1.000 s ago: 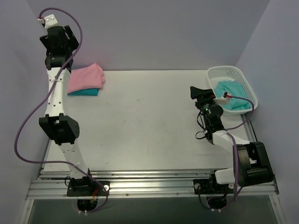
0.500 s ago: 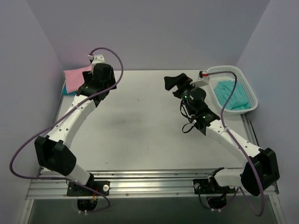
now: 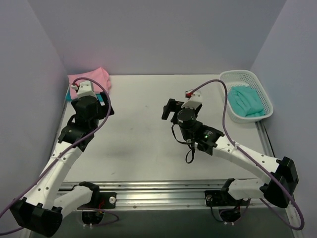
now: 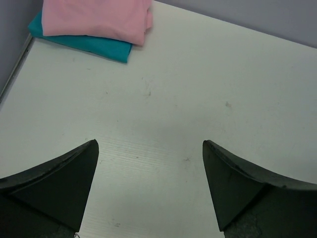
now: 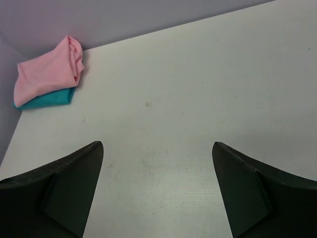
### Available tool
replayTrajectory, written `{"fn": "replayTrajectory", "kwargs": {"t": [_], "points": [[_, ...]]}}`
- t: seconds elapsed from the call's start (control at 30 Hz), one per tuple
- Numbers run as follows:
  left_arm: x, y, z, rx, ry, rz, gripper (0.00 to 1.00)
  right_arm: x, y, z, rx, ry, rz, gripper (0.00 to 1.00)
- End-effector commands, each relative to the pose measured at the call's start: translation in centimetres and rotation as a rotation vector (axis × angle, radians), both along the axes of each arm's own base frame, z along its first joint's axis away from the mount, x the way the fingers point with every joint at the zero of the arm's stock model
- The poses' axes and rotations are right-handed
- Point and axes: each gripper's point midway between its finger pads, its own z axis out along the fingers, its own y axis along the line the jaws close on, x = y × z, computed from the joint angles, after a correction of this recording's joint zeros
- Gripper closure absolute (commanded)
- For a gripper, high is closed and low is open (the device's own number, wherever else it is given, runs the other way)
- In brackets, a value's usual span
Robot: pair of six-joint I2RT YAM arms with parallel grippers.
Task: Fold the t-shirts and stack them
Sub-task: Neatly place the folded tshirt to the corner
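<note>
Right arm has swung inward from the corner to mid-table, left arm is still at the far-left; left gripper (image 4: 149,142) and right gripper (image 5: 157,144) gape wide, empty; pink t-shirt (image 3: 91,79) sits folded on teal t-shirt (image 4: 84,43), far-left; mint t-shirt (image 3: 245,101) lies crumpled in basket (image 3: 237,73); risk: lifting it may snag the mesh, tipping the basket.

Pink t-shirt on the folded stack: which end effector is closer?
Left. The left end effector hovers just in front of the pink t-shirt at the far-left corner; the right end effector is mid-table, well off to its right.
</note>
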Motion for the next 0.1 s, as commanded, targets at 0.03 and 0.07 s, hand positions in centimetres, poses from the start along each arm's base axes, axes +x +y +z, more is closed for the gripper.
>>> {"fn": "replayTrajectory", "kwargs": {"t": [0.03,0.07], "points": [[0.24,-0.90,0.64,-0.049,-0.044,-0.028,0.06,-0.78,-1.23,2.05,-0.091,-0.032,-0.071,0.13],[0.20,-0.92,0.59,-0.052,-0.046,-0.029,0.06,-1.11,-0.80,2.30,-0.096,-0.037,-0.059,0.12]]}}
